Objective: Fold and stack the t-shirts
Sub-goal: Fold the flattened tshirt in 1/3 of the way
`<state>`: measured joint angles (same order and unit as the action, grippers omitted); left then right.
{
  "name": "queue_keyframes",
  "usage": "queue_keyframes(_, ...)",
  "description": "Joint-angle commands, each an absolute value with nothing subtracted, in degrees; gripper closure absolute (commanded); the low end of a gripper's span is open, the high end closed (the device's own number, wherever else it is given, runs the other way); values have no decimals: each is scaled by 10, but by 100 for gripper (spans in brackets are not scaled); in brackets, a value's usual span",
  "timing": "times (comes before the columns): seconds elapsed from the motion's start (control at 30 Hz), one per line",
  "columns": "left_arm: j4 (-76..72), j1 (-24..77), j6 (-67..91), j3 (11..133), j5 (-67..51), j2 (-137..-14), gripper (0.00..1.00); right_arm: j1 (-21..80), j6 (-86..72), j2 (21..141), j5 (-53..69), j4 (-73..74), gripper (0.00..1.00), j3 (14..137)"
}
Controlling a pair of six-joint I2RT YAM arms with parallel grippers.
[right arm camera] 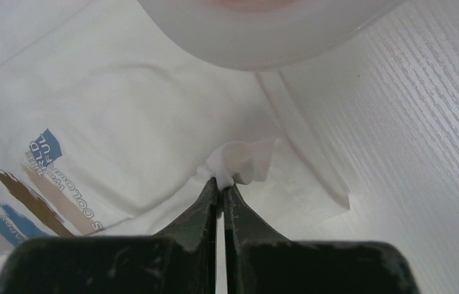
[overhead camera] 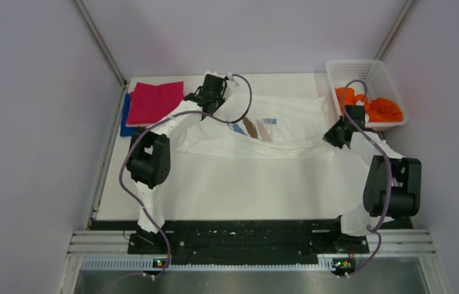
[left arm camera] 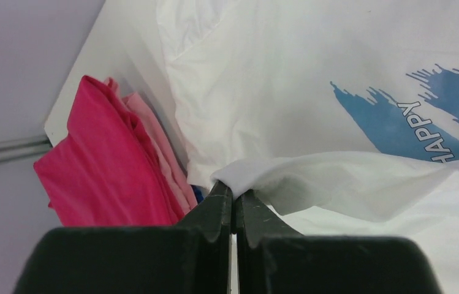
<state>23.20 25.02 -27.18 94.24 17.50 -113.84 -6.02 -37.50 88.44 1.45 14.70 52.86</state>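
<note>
— Closest in, on the left wrist view: what do the left jaws have?

— They are closed tight on a pinch of the white shirt (left arm camera: 288, 79), with a small fold of cloth squeezed at their tips. Just left of them lies the magenta shirt (left arm camera: 101, 165), folded. A blue shirt (overhead camera: 125, 121) peeks from under it at the far left corner of the table (overhead camera: 233, 184).

— And where is the white shirt itself?

— It is spread across the middle of the table, with its long axis running left to right between the two arms and the print (overhead camera: 257, 127) facing up. From the left jaws its body lies ahead and to the right.

— And the right side?

— The right jaws are clamped on a tuft of the same shirt at its right edge. From them the cloth spreads ahead and to the left. Past them stands the basket (overhead camera: 352, 66) with an orange shirt (overhead camera: 385, 109) in it.

— So which arm is nearer?

— Neither, as each holds its own end. The left pinch sits farther back on the table than the right one. I judge the fold needs both ends carried together across that long axis, or the cloth will skew.
</note>
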Motion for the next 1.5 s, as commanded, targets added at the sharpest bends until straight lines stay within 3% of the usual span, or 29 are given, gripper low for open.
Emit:
queue_keyframes(0.0,207,235,-340,1001,130,-1161,85,-60,-369,900,-11,120,100,559)
queue_keyframes(0.13,187,224,-310,1027,151,-1175,7,-60,-362,894,-36,121,87,563)
queue_keyframes(0.17,177,223,-299,1031,163,-1174,2,-60,-358,891,-38,122,83,564)
queue_keyframes(0.37,195,223,-177,1062,249,-1147,1,-44,-345,851,-24,131,43,560)
queue_keyframes(0.6,273,223,79,954,208,-1040,1,26,-339,774,-30,146,19,512)
queue_keyframes(0.77,268,222,220,813,135,-995,1,84,-367,743,-7,125,10,446)
queue_keyframes(0.8,262,222,235,795,127,-993,1,89,-370,740,-7,118,3,433)
queue_keyframes(1.07,257,209,270,747,117,-1022,1,92,-369,810,16,27,1,427)
queue_keyframes(1.47,257,162,296,695,130,-1029,1,92,-341,993,-54,54,1,613)
